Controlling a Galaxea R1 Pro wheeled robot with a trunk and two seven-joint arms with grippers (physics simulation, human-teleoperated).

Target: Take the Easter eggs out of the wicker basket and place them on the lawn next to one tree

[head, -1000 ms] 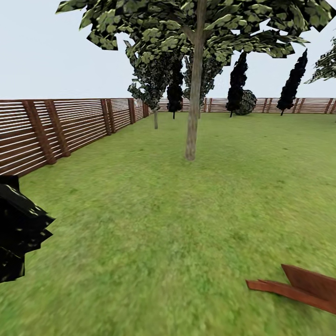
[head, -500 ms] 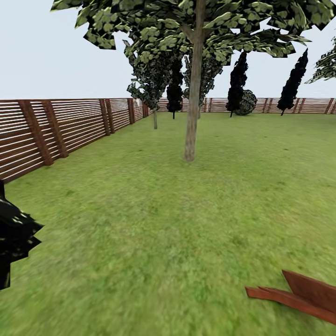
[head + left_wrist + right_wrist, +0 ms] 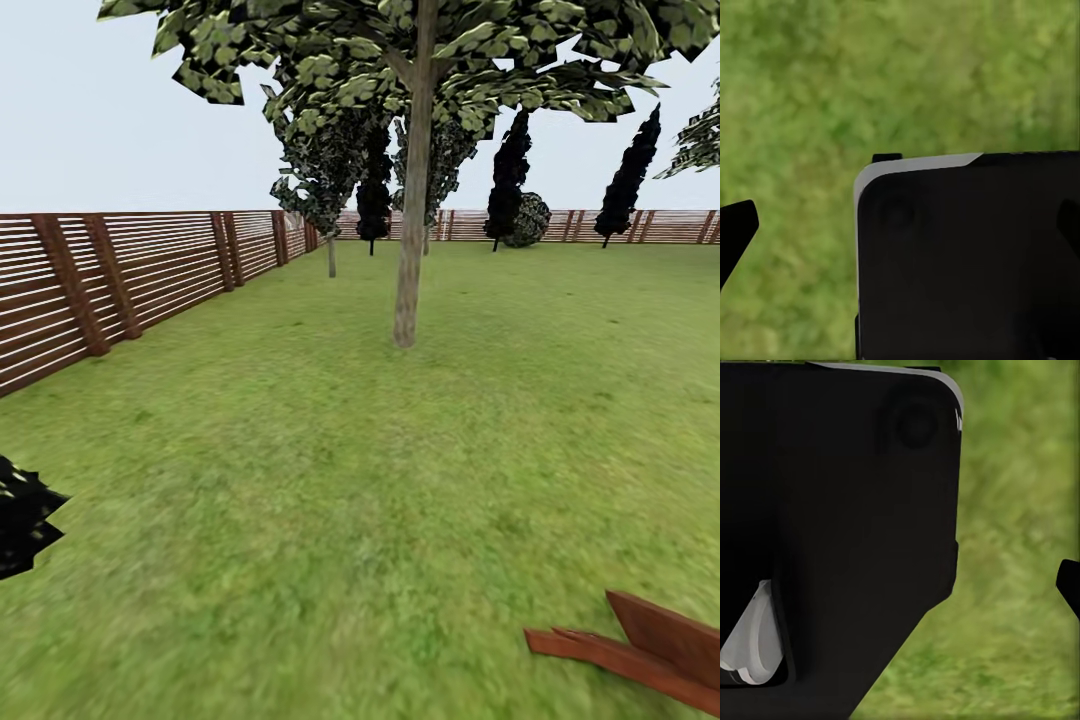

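1. Where the head view looks across the garden, the lawn (image 3: 330, 480) is seen as a wide flat stretch of green grass reaching to the far fence.
2. A tree (image 3: 408, 250) with a straight grey-brown mottled trunk is rooted in the lawn ahead, slightly right of the middle, and its leafy canopy is spread across the top of the view.
3. A smaller tree (image 3: 331, 200) is seen behind it, nearer the fence.
4. A brown slatted wooden fence (image 3: 120, 270) is run along the left side and across the back of the lawn.
5. Dark narrow cypresses (image 3: 628, 180) are lined up before the back fence, with a round shrub (image 3: 529, 220) beside one of them.
6. A dark jagged bush (image 3: 22, 515) is cut off at the left edge, and reddish-brown boards (image 3: 640, 650) are laid on the grass at the lower right corner.
7. In the left wrist view, blurred grass is seen past a black housing (image 3: 967, 262); whether the left tool is open or closed cannot be told.
8. In the right wrist view, a black housing (image 3: 840, 510) is set before blurred grass; the state of the right tool cannot be told either.
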